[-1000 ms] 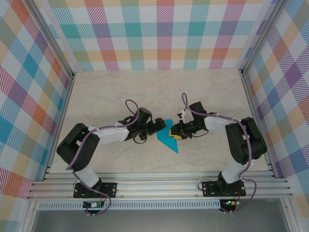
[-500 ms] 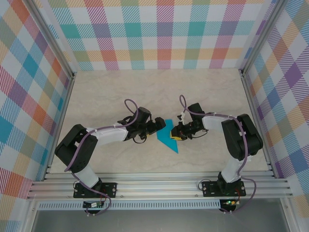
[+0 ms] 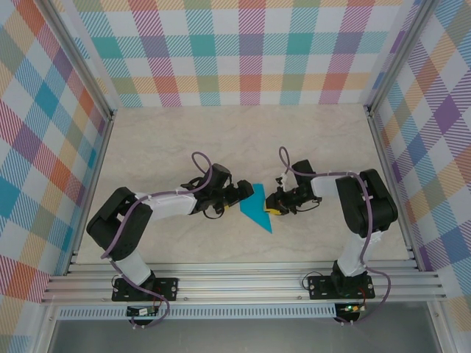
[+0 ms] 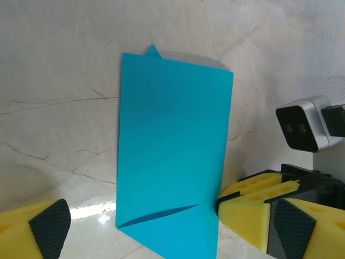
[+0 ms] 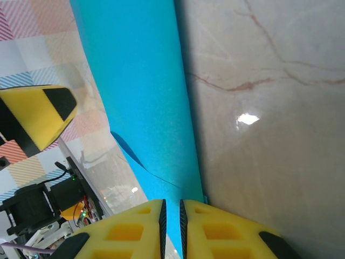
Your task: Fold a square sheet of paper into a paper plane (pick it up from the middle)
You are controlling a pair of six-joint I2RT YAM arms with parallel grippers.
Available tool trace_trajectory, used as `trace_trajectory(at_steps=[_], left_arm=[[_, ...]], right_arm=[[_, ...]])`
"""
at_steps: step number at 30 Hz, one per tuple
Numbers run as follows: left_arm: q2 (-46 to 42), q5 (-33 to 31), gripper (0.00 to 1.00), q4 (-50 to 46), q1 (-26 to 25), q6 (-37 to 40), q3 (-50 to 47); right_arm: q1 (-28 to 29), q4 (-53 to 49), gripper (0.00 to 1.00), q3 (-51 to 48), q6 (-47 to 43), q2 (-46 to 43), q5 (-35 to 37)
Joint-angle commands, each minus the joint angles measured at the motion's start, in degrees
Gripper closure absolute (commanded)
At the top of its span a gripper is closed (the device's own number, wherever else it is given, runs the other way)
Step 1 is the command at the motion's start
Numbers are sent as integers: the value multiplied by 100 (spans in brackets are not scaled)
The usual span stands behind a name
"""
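The square sheet of paper is teal-blue and folded into a narrow pointed strip, lying on the marble table between both arms. In the left wrist view the paper shows a slanted flap slightly lifted near its lower end. My right gripper is shut on the paper's right edge; the right wrist view has the paper running into the thin gap of that gripper. My left gripper stands open at the paper's left side, and its fingers straddle the strip without touching it.
The marble table is walled by checked panels with aluminium posts at the sides. The right gripper's yellow fingers and its wrist camera sit close to my left gripper's right finger. An aluminium rail runs along the near edge.
The right gripper's jaws have closed further onto the paper's right edge, and the right arm shifted slightly. The left arm and the paper stay where they were.
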Motion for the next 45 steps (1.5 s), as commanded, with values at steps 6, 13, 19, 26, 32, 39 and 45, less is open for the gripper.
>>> trace_trajectory(at_steps=[6,13,19,26,32,39,45], left_arm=[[147,113,2,79,-55,-15,116],[91,6,3,32,-62,-8,118],[73,-1,3,53,-60,-22,100],[37,-27,3,45,-56,-11,74],[51,-19,3,48,-57,-9,74],[39,-44,3,6,-57,15,93],[-34,-116,3,6,-57,2,74]], right_arm=[[-231,113,74,-194,-72,-163,-196],[-219,-524,53,16,-418,-976,529],[-101,-500,48,179,-480,-626,337],[86,-617,45,436,-656,-265,247],[254,-711,44,571,-763,-74,243],[396,-754,45,639,-869,44,189],[467,-814,57,685,-992,26,159]])
